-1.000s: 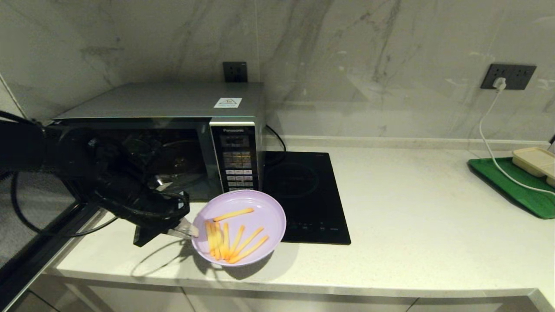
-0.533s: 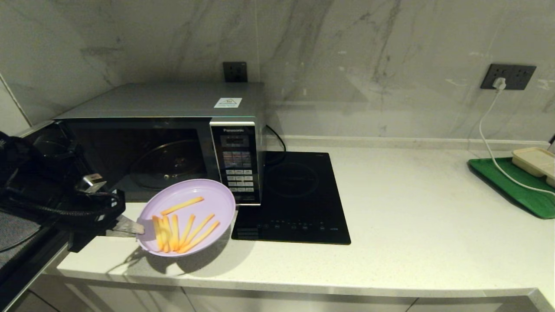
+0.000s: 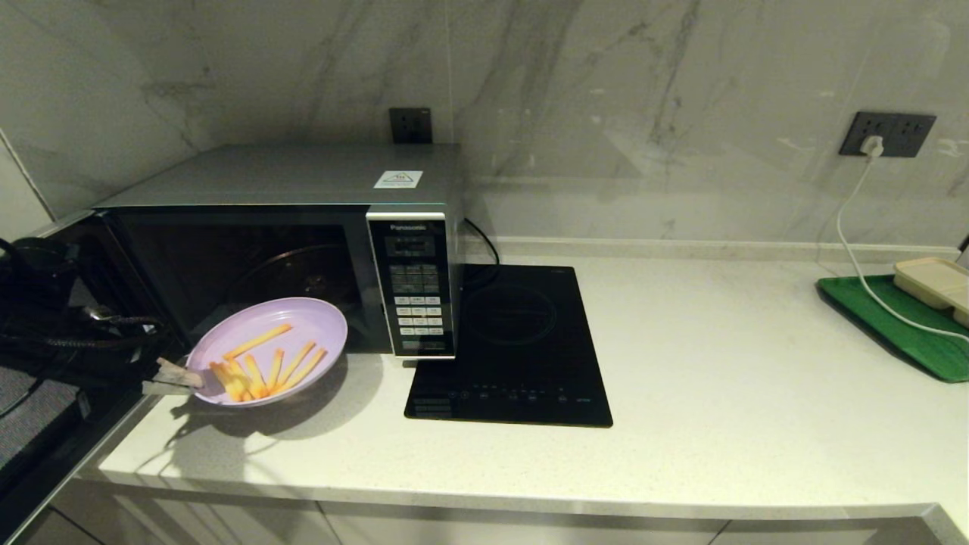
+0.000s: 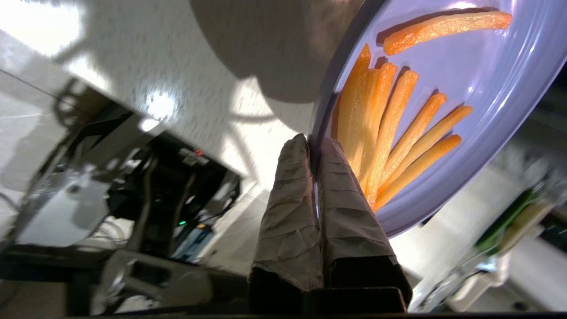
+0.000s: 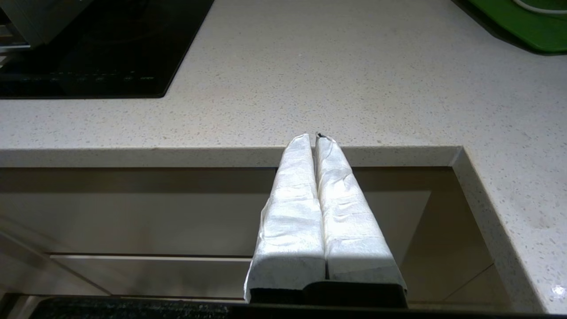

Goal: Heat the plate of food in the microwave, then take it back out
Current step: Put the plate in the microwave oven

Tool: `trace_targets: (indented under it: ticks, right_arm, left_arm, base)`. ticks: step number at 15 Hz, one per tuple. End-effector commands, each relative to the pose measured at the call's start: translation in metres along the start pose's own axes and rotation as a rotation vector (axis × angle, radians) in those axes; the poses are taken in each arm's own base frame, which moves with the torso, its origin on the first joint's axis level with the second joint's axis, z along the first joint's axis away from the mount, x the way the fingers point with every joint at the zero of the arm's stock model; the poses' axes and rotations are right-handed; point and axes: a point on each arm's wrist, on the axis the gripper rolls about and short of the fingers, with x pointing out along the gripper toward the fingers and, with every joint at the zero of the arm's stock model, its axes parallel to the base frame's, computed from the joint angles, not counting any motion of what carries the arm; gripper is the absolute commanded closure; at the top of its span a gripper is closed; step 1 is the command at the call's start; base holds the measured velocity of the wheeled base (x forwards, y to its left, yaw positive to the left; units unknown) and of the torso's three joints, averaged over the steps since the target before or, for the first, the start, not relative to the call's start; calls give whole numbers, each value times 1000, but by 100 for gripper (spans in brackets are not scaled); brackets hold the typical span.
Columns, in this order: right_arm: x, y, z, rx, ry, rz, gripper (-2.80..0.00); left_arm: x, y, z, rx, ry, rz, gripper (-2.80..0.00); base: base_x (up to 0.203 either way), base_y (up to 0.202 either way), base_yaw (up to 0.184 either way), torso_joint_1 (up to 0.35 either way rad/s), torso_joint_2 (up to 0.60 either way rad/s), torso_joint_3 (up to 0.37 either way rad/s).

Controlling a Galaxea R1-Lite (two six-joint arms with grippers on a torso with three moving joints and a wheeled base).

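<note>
The pale lilac plate of food with several orange fries hangs just above the counter, right in front of the microwave's open cavity. My left gripper is shut on the plate's near-left rim, one finger above and one below. The silver Panasonic microwave stands at the back left, its door swung open to the left, the glass turntable visible inside. My right gripper is shut and empty, parked higher than the counter's front edge, out of the head view.
A flat black induction cooktop lies right of the microwave. A green tray with a beige container sits at the far right, a white cable trailing to it from the wall socket. The microwave's button panel faces forward.
My left arm has carried the plate leftward and back, from in front of the button panel and cooktop to the mouth of the open microwave cavity. The right arm has not moved.
</note>
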Motion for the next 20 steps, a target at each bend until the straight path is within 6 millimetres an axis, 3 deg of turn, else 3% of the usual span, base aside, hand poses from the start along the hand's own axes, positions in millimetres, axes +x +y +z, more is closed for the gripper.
trace_targets:
  ticks: [1,11,17,20]
  right_arm:
    - [0,0,0,0,2,0,0]
    - [0,0,0,0,2,0,0]
    - [0,0,0,0,2,0,0]
    - [0,0,0,0,2,0,0]
  left_arm:
    - [11,-4,18,-60,-5,-5,0]
    - [54,-65,54,-117,-82,-45,0]
    - [64,-65,63,-207,-91,-51,0]
    - [58,-68,68,-301,-125,-65,0]
  base:
    - [0,0,0,0,0,0]
    - [0,0,0,0,0,0]
    - [0,0,0,0,0,0]
    - [0,0,0,0,0,0]
